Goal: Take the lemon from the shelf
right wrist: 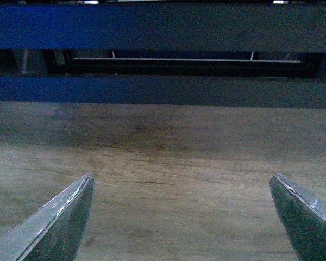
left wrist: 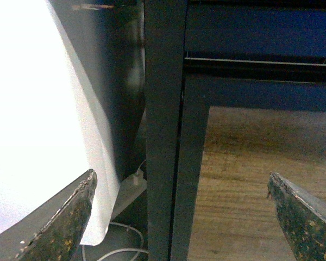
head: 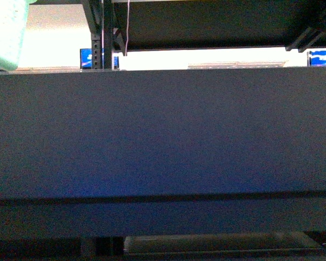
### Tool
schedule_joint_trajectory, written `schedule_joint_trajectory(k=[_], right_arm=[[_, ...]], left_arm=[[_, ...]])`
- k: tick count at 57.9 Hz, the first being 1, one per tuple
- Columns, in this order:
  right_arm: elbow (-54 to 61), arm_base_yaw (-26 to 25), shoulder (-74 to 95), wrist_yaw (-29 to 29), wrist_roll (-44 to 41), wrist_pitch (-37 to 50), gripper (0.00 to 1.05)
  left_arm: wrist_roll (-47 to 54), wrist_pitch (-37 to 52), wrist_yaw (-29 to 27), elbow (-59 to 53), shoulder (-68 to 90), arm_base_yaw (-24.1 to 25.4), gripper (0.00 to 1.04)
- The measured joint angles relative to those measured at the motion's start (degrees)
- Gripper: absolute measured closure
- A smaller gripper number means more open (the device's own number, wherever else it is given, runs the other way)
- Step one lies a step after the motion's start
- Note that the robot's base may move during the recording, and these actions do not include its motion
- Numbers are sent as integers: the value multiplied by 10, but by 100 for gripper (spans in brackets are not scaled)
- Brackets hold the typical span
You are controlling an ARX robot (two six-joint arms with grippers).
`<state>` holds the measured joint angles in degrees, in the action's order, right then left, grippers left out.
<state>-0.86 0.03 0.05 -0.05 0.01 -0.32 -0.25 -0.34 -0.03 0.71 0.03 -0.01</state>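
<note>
The lemon shows in none of the three views, so its place cannot be told. In the front view the shelf (head: pixel 163 136) blocks nearly everything: the flat dark wall of one tray level fills the picture from 9 to 3 o'clock, and whatever lies in the tray behind it is hidden. Only a bright, washed-out strip opens above the wall's top edge. In that strip, an upright post (head: pixel 100 32) stands at 11 o'clock, a thin cord (head: pixel 127 27) hangs just beside it, and small blue tags (head: pixel 87 57) sit at 10 and 2 o'clock, their print too blurred to read. A pale green thing (head: pixel 5 30) is cut off at the 10 o'clock corner and cannot be made out. Neither arm shows in the front view. The left claw (left wrist: pixel 182 175) is spread wide and holds nothing, its worn, speckled fingers (left wrist: pixel 65 223) cut off by the picture's edge; it faces a dark post (left wrist: pixel 163 136) of the shelf, with an overexposed white sheet (left wrist: pixel 32 109) and a white cable (left wrist: pixel 114 247) on one side and the wood-grain panel (left wrist: pixel 244 179) on the other. The right claw (right wrist: pixel 182 176) is also wide and empty, hanging over the wood-grain panel with dark rails (right wrist: pixel 163 89) beyond it.
</note>
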Motion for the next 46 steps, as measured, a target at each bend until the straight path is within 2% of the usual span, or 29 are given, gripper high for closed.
schedule_joint_trajectory(k=[46], right_arm=[[0,0,0,0,0,0,7]], left_arm=[[0,0,0,0,0,0,8]])
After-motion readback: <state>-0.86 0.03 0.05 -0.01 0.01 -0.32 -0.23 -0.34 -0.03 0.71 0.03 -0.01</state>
